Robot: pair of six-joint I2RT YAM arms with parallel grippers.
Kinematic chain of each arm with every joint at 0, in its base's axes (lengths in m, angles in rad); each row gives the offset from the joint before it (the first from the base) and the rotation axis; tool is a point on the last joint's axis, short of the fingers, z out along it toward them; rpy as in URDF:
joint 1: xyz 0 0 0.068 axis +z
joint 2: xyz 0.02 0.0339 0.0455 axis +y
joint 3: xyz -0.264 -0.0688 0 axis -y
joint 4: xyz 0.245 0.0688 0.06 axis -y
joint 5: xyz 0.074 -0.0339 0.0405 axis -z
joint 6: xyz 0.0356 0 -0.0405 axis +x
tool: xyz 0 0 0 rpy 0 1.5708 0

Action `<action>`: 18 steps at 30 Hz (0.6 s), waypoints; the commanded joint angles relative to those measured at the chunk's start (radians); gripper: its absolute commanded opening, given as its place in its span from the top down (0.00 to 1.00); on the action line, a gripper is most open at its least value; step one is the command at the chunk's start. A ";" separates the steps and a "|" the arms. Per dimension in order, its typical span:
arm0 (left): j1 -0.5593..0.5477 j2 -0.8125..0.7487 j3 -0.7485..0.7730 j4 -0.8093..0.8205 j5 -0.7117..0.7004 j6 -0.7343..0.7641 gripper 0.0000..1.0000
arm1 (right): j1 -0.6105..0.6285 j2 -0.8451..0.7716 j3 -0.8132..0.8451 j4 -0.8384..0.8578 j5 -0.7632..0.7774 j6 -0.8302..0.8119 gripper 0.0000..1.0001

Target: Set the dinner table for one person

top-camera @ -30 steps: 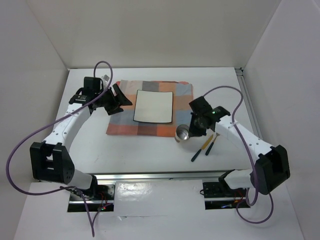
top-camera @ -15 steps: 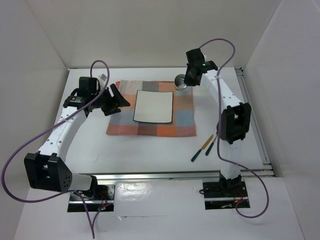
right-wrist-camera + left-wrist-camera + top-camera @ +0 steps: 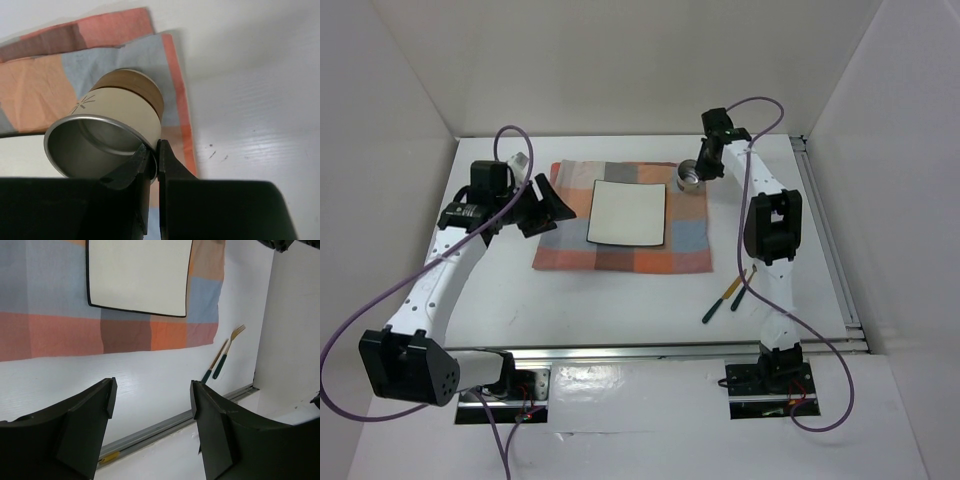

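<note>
On the white dinner table (image 3: 610,305) lies a checked cloth (image 3: 620,255) with a square white plate (image 3: 627,212) on it. My right gripper (image 3: 701,170) is shut on the rim of a cream cup (image 3: 689,179) over the cloth's far right corner. In the right wrist view the cup (image 3: 117,117) is tilted, with one finger of the gripper (image 3: 154,150) inside the metal rim and one outside. I cannot tell whether the cup touches the cloth. My left gripper (image 3: 554,204) stands open and empty at the cloth's left edge, and the left wrist view shows its jaws (image 3: 151,390) wide apart.
A green-handled knife (image 3: 722,298) and fork (image 3: 744,288) lie side by side on the table near the right of the cloth. The left wrist view shows the fork (image 3: 227,352) and knife (image 3: 214,362) beyond the cloth (image 3: 50,330). White walls enclose the table.
My right arm carried the cup from the cloth's near right corner up to its far right corner. The left arm drew back slightly to the left, still open.
</note>
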 commanded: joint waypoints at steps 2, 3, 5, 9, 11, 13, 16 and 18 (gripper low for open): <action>-0.003 -0.011 -0.021 -0.005 -0.001 0.008 0.23 | -0.001 0.021 0.003 0.081 -0.035 -0.004 0.89; -0.003 -0.011 -0.021 -0.014 -0.001 0.008 0.23 | -0.001 0.036 0.003 0.081 -0.035 -0.004 0.82; -0.003 -0.011 -0.021 -0.014 -0.001 0.008 0.23 | -0.001 0.036 0.012 0.092 -0.078 -0.004 0.35; -0.003 -0.011 -0.010 -0.023 -0.013 0.008 0.23 | -0.001 -0.008 0.046 0.118 -0.106 -0.016 0.10; -0.003 -0.011 0.002 -0.023 -0.013 0.019 0.23 | -0.001 -0.008 0.162 0.091 -0.106 -0.028 0.08; -0.003 -0.002 0.029 -0.023 -0.013 0.028 0.23 | -0.001 -0.008 0.262 0.011 -0.091 -0.037 0.07; -0.032 0.009 0.068 -0.023 -0.022 0.051 0.23 | -0.001 -0.129 0.269 -0.025 -0.022 -0.037 0.06; -0.050 0.009 0.079 -0.032 -0.045 0.065 0.23 | -0.001 -0.249 0.077 0.020 -0.011 -0.027 0.06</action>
